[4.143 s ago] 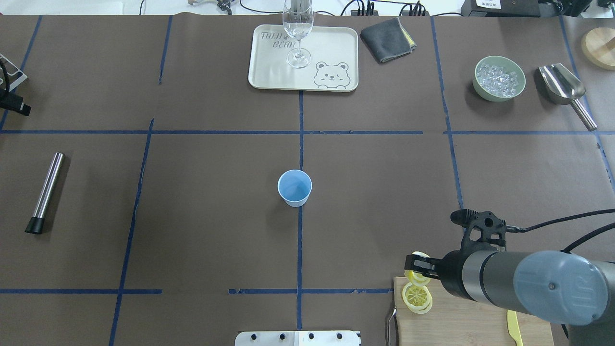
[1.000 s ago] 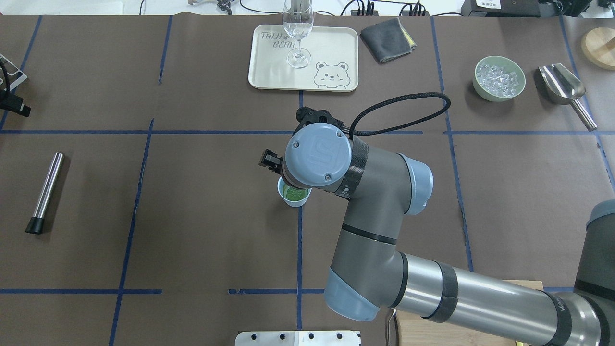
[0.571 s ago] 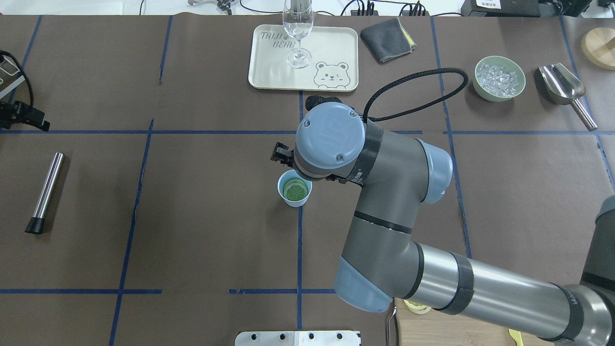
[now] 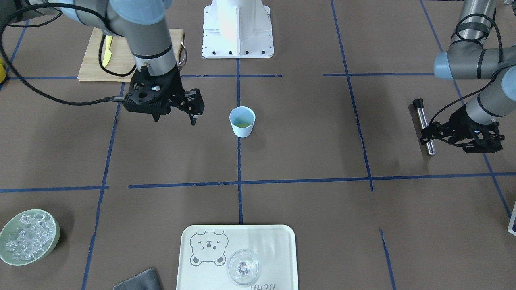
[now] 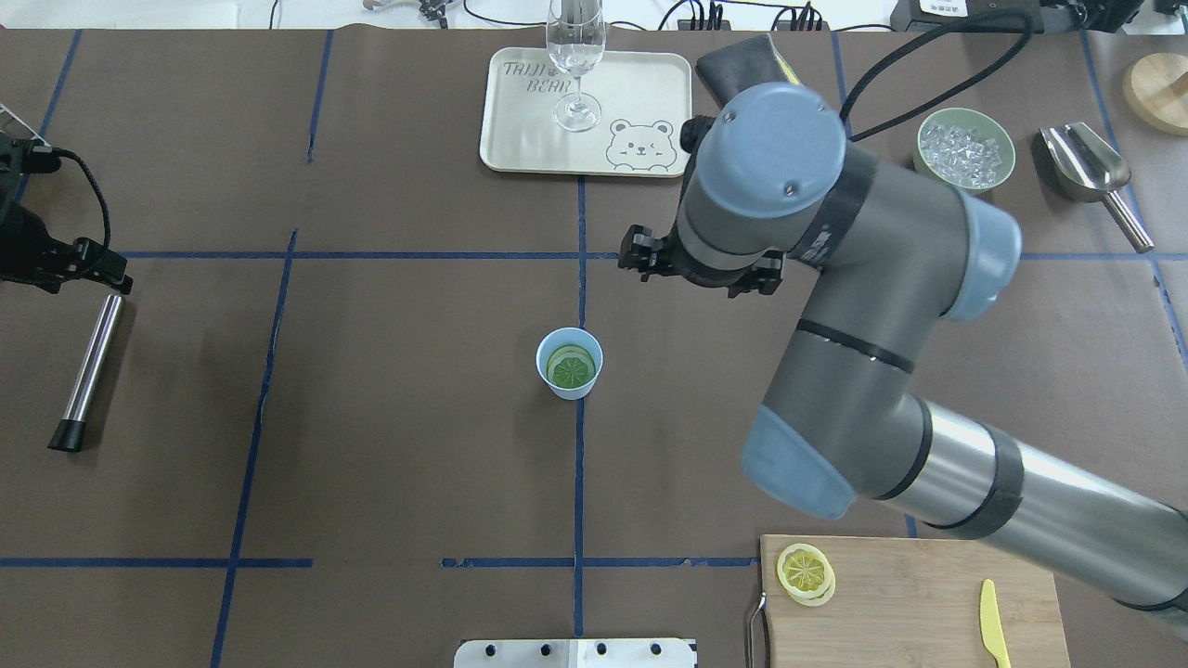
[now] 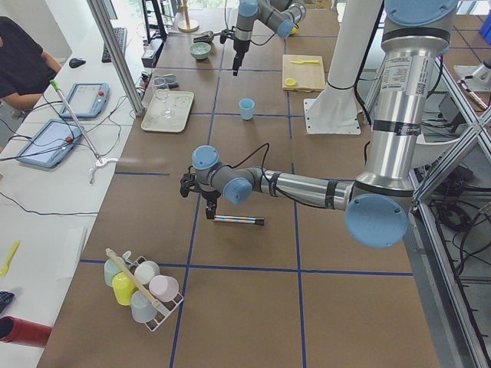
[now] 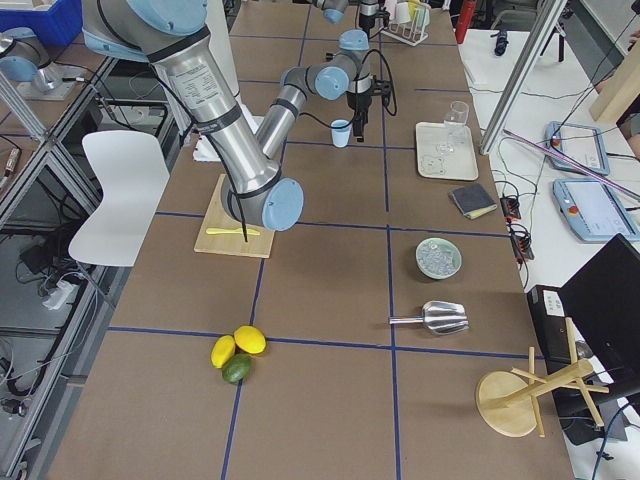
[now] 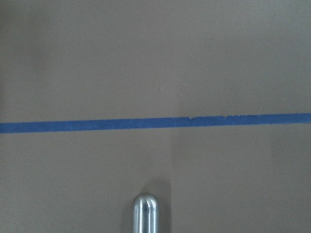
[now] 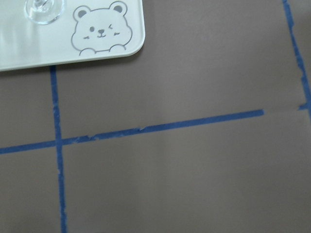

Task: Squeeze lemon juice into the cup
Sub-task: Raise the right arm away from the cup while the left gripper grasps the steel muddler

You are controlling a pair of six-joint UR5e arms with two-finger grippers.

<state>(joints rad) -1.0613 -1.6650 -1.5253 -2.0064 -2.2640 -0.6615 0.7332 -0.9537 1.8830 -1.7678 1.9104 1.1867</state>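
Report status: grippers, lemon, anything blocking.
Right gripper open, empty, off to cup's side. Left gripper by rod, state unclear. Lemon lying in cup. Nothing over cup.

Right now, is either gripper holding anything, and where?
Nothing. The right gripper is open and empty; the lemon lies in the cup. The left gripper hangs by the metal rod, not gripping it.
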